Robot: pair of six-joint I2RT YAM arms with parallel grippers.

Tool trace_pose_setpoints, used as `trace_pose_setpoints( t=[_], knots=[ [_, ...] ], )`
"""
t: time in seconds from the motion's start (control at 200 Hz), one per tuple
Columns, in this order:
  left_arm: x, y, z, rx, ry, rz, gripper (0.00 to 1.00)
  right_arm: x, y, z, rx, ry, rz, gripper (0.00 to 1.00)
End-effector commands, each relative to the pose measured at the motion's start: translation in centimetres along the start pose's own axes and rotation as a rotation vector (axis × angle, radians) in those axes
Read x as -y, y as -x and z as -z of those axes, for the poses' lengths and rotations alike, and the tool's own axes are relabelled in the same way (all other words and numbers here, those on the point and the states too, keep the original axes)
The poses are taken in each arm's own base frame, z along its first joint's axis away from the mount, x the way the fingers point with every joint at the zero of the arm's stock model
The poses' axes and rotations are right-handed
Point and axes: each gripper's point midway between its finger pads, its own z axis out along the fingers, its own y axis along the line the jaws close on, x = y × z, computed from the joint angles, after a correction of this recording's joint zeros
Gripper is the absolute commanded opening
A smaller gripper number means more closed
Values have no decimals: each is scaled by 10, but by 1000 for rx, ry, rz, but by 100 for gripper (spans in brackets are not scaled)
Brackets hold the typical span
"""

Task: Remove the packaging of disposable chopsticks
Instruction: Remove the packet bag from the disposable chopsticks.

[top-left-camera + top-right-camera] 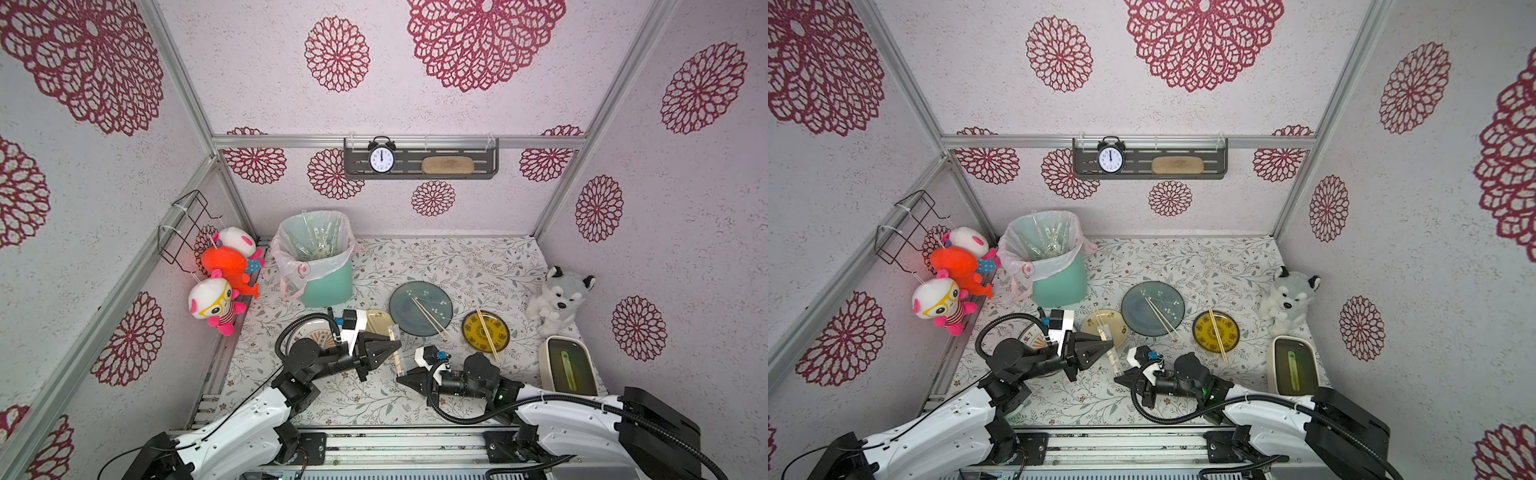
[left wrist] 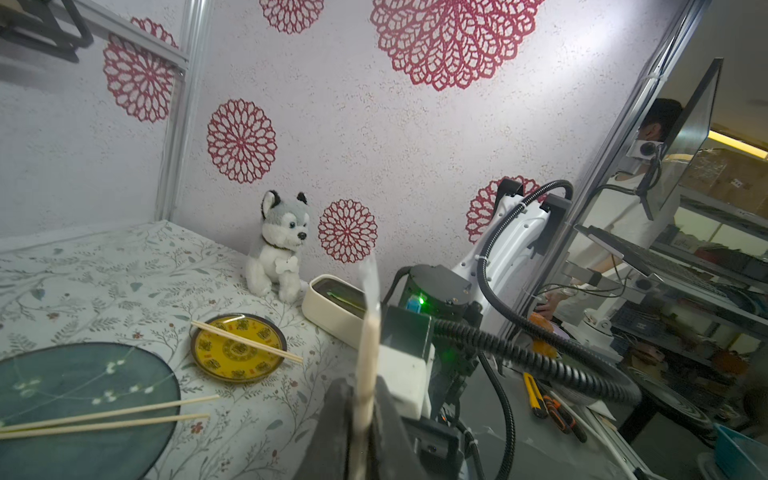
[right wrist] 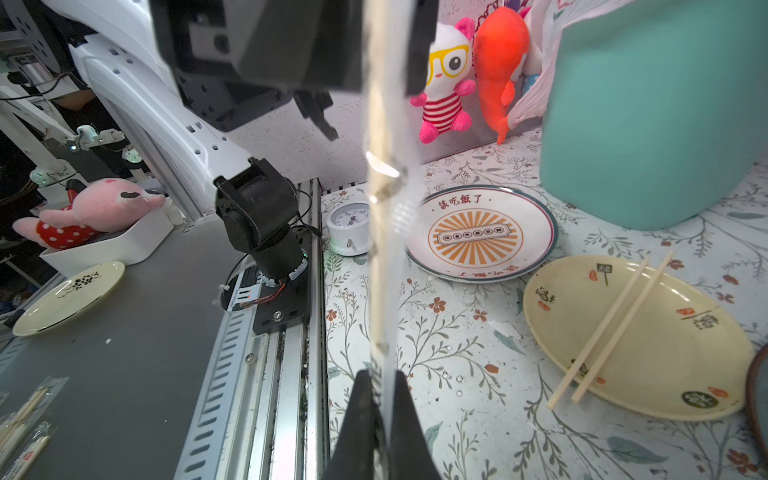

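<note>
1. The packaging point(image 3: 395, 216), a clear sleeve, encloses one pair of disposable chopsticks point(image 2: 369, 332). In both top views it point(image 1: 399, 362) point(image 1: 1112, 360) is held off the tablecloth point(image 1: 478, 266), at 7 o'clock of the dark plate point(image 1: 403, 311).
2. The left gripper point(image 1: 395, 345) is clamped across the packaging and the sticks inside, partway along.
3. The right gripper point(image 3: 384, 388) pinches the packaging's clear end, at 6 o'clock of the left gripper.
4. Bare pairs point(image 1: 428, 316) lie on the dark plate, on the yellow plate point(image 1: 471, 332) at 4 o'clock of it, and on the cream plate point(image 3: 665, 361) at 8 o'clock.
5. The green bin point(image 1: 328, 282), at 10 o'clock of the dark plate, holds empty sleeves point(image 1: 320, 243).
</note>
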Motion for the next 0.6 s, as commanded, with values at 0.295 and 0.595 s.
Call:
trace_pose_setpoints(
  t=[0.295,0.595],
  knots=[
    [-4,-29,13,-52,48,-7,21,-4,48,-9,114,40,51,0],
    [-3,53,23,61,113,-130,64,-1,23,-14,67,46,-11,0]
  ],
)
